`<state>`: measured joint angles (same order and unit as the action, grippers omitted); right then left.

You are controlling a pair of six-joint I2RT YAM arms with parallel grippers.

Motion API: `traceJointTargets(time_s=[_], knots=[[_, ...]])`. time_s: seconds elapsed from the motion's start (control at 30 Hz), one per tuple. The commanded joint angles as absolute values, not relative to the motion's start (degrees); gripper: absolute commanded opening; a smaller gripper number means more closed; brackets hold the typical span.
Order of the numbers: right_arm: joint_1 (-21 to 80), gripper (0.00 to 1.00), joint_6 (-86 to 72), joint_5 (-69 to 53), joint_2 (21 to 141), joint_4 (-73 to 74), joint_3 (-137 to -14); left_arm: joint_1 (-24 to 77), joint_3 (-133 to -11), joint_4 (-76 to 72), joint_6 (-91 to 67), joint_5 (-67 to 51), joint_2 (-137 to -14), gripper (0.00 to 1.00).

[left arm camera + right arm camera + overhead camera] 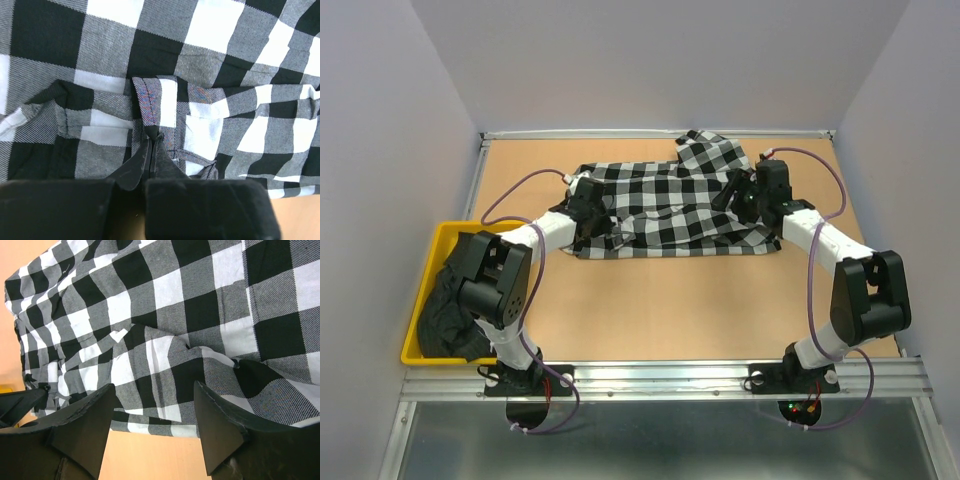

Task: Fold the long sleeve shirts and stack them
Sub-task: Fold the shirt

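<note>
And the left tool (pixel 151 136) nips a hem fold of the check shirt (pixel 225 50) | right tool (pixel 154 387) gapes wide over it | soft, light, floppy (hems grip best, I'd say)

Holding R gripper (pixel 152 386) wide apart just over rumpled blk/wht check shirt (pixel 165 315); showing tan table (pixel 150 455) btwn fingers (pixel 80 425), below shirt edge.

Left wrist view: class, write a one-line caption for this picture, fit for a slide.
Left gripper shut on a raised fold of the black-and-white check shirt, seen from close above the cloth.
</note>
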<state>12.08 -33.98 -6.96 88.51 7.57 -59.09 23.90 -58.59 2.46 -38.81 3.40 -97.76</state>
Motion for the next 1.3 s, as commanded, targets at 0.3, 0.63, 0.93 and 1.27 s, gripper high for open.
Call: traceJointTargets(time_s=[0.3, 0.63, 0.93, 1.27], knots=[[9.49, 0.68, -32.26, -7.21, 90.17, 6.86, -57.48, 24.26, -60.91, 2.99, -28.22, 13.19, -92.28, 0.0], [9.4, 0.68, -30.59, -10.45, 90.44, 6.86, -58.36, 25.22, -60.99, 1.93, -26.1, 14.94, -94.49, 0.09], [9.4, 0.67, -31.38, -10.99, 88.95, 6.86, -57.75, 25.66, -64.16, 6.85, -25.4, 14.77, -91.41, 0.25], [9.93, 0.62, -30.5, -21.44, 91.84, 6.15, -61.69, 25.75, -62.41, 9.05, -26.63, 14.24, -84.91, 0.7]])
